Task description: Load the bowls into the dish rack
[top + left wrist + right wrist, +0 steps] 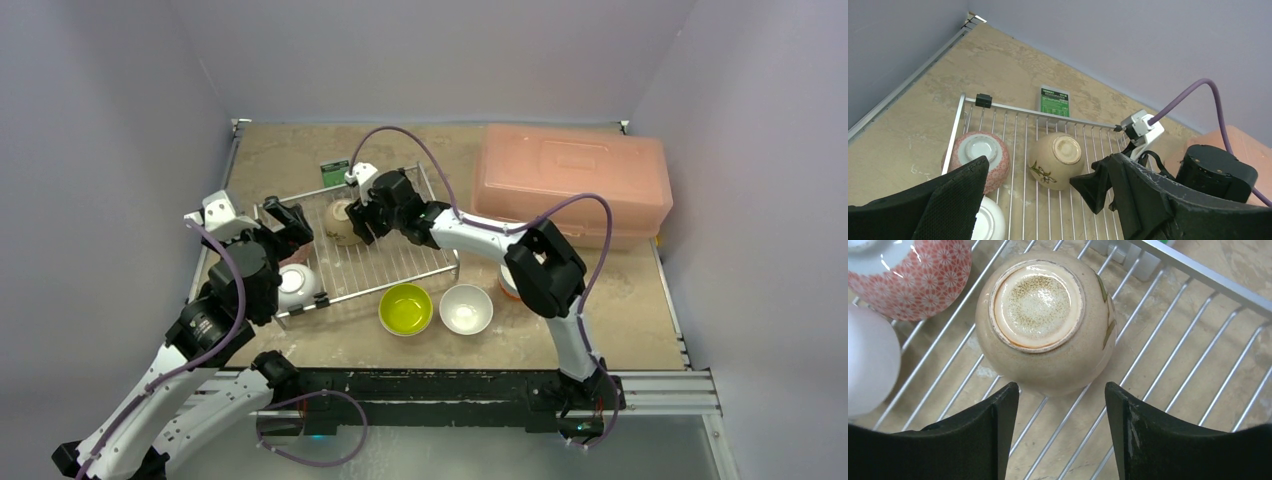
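Observation:
The silver dish rack (400, 262) holds three upside-down bowls. A beige bowl (343, 222) stands at the rack's middle back. A white bowl (297, 284) is at its front left. A red-patterned bowl (997, 162) is at its back left, hidden under my left gripper in the top view. My right gripper (366, 226) is open, its fingers (1003, 410) just short of the beige bowl (1045, 315), not touching it. My left gripper (287, 224) is open and empty above the rack's left end. A lime-green bowl (406, 308) and a white bowl (466, 308) sit upright on the table in front of the rack.
A pink translucent box (570, 185) stands at the back right. An orange bowl (506, 291) shows partly behind the right arm's elbow. A small green card (334, 168) lies behind the rack. Grey walls close in the table on three sides.

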Controlling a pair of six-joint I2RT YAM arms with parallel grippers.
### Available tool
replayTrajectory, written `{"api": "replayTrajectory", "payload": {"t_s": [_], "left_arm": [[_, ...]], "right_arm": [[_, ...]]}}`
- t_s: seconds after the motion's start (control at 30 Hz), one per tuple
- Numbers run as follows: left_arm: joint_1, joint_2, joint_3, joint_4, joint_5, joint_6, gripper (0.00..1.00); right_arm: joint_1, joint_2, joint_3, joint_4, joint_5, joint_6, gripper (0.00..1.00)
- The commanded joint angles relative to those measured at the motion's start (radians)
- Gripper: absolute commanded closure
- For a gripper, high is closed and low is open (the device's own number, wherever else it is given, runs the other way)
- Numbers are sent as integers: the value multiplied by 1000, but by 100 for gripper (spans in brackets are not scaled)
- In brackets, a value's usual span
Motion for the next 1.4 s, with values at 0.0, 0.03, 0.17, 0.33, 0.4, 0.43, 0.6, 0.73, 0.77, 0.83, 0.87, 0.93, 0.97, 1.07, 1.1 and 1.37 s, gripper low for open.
{"api": "replayTrajectory", "payload": {"t_s": [0.0, 0.03, 0.17, 0.33, 0.4, 0.43, 0.6, 0.73, 0.77, 0.83, 0.87, 0.93, 0.97, 1.07, 1.1, 1.37], "left_arm": [[1, 9, 33, 27, -5, 23, 11], [2, 8, 32, 26, -5, 23, 11], [2, 12, 31, 27, -6, 30, 11], [3, 31, 34, 42, 5, 40, 11], [3, 37, 37, 44, 6, 42, 11], [2, 41, 37, 44, 7, 44, 11], [2, 42, 32, 43, 6, 45, 11], [2, 47, 38, 46, 9, 48, 11], [2, 48, 40, 46, 10, 48, 11], [3, 51, 42, 45, 12, 52, 10], [1, 52, 42, 46, 12, 53, 10], [2, 55, 42, 46, 15, 52, 10], [2, 58, 41, 45, 18, 51, 10], [2, 66, 41, 48, 22, 49, 10], [2, 69, 39, 47, 23, 49, 10], [3, 72, 42, 46, 23, 49, 10]], "right_arm": [[-13, 46, 83, 37, -90, -224, 36], [-13, 63, 97, 27, -117, -251, 39], [-13, 102, 141, 23, -172, -312, 42], [-16, 130, 177, 90, -230, -323, 43], [-16, 148, 200, 96, -256, -333, 43], [-16, 157, 211, 97, -265, -340, 43], [-16, 200, 267, 84, -313, -380, 44], [-17, 209, 267, 118, -330, -373, 44], [-16, 212, 262, 132, -329, -360, 44], [-16, 218, 262, 157, -311, -340, 44], [-16, 222, 264, 167, -305, -330, 45], [-16, 229, 268, 183, -295, -315, 46], [-16, 234, 272, 192, -290, -308, 47], [-16, 246, 286, 208, -294, -299, 47], [-16, 251, 292, 208, -303, -297, 47], [-16, 296, 370, 175, -318, -263, 48]]}}
